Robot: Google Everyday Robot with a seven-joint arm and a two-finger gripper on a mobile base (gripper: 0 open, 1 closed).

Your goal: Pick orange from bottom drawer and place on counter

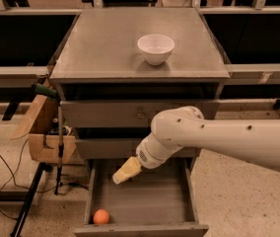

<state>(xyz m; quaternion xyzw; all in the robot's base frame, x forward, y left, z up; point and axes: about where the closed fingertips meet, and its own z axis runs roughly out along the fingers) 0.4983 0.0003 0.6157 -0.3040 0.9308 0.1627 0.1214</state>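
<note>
Pincer: the gripper is hanging over the open bottom drawer, just under the front of the middle drawer. It is tilting downward and toward camera-left.
Pincer state: how far it is open I cannot tell. It is carrying nothing, since the fruit is lying apart from it.
Orange: the orange is sitting below the gripper and a little to camera-left of its tip, near but not touching. It is resting in the front camera-left corner of the drawer floor, close to the front panel.
Why the tilt: I judge the gripper is angling this way because the fruit is lying low and off to that side, so the tip is pointing roughly at it.
Arm: the white arm is reaching in from camera-right behind the gripper and crossing in front of the two upper drawers. The drawer mouth is open from above and that side.
Drawer: it is standing pulled well out beneath the gripper, which is why the floor and fruit are reachable.
Counter: the counter is lying well above and behind the gripper, waiting as the drop-off surface.
Bowl: a white bowl is standing on the counter, far above the gripper, with bare top around it.
Step in hand: probably the descent toward the fruit, with the grasp not yet made.
Risk: being round, the fruit is likely to roll if nudged off-centre.
</note>
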